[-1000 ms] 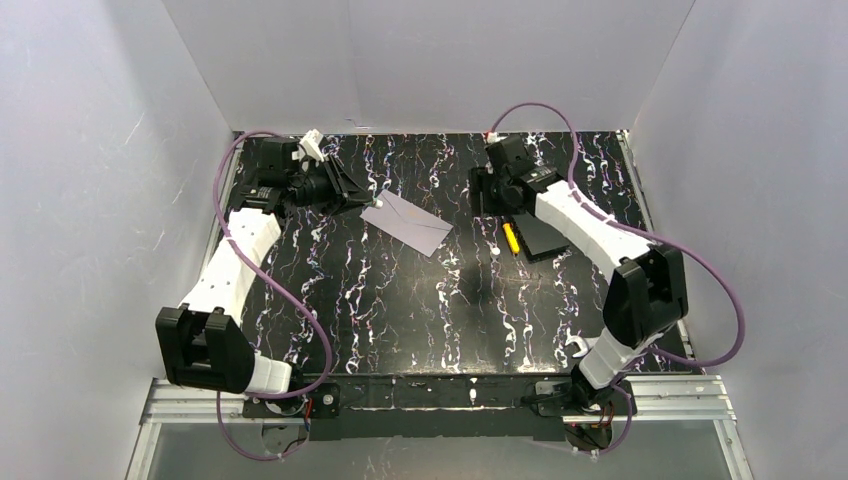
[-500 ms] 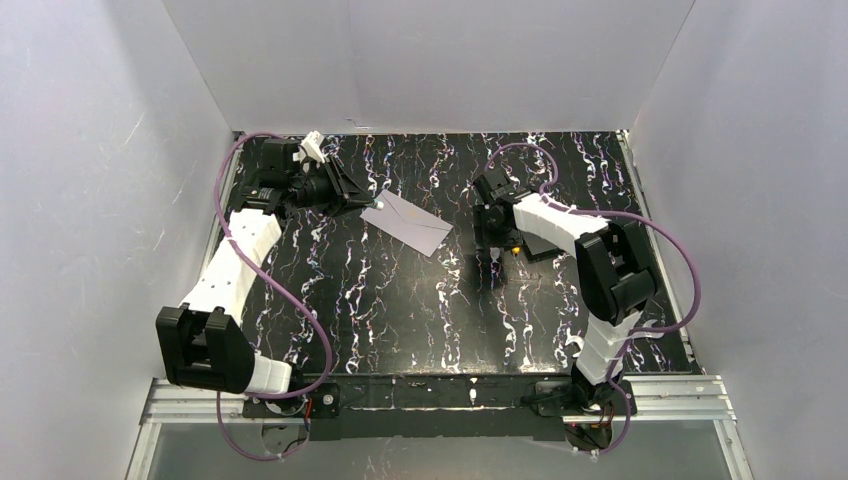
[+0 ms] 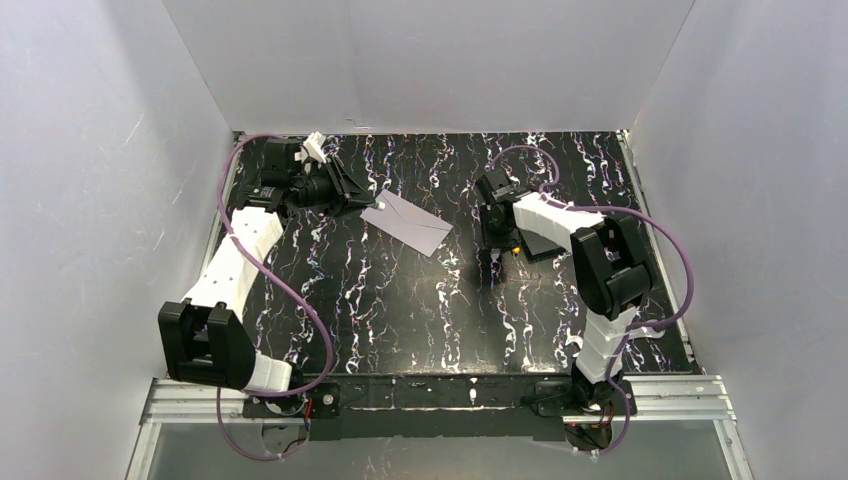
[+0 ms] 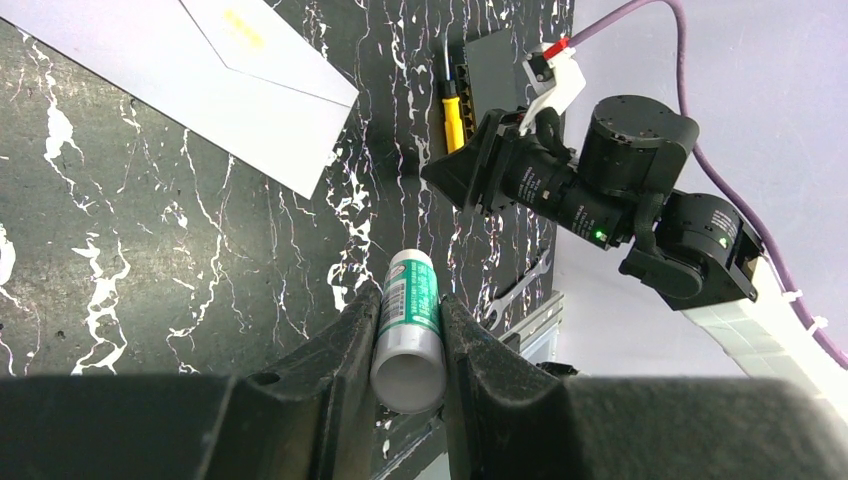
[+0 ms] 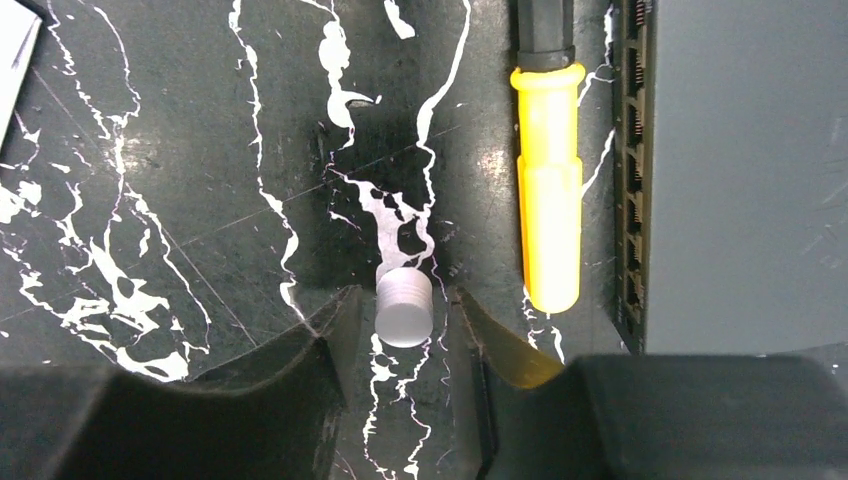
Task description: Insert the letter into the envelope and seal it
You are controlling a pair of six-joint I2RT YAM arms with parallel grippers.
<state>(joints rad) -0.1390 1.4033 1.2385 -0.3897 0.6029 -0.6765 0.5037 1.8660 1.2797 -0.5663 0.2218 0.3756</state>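
Note:
The pale lavender-white envelope (image 3: pixel 408 222) lies flat at mid-table, its pointed flap folded down; it also fills the upper left of the left wrist view (image 4: pixel 200 70). The letter is hidden. My left gripper (image 3: pixel 352 190) hangs just left of the envelope, shut on a white glue stick with a green label (image 4: pixel 405 350). My right gripper (image 3: pixel 492 240) points down at the table to the envelope's right. A small white ribbed cap (image 5: pixel 404 312) stands between its fingers, with a narrow gap on each side, so the right gripper (image 5: pixel 405 297) is open.
A yellow-handled tool (image 5: pixel 548 200) lies just right of the cap, beside a flat black box (image 5: pixel 740 170). A small wrench (image 3: pixel 578 347) rests near the right arm's base. White walls enclose the table on three sides.
The right arm folded back and came down over the white cap, and its jaws narrowed around it. The left arm with the glue stick barely shifted.

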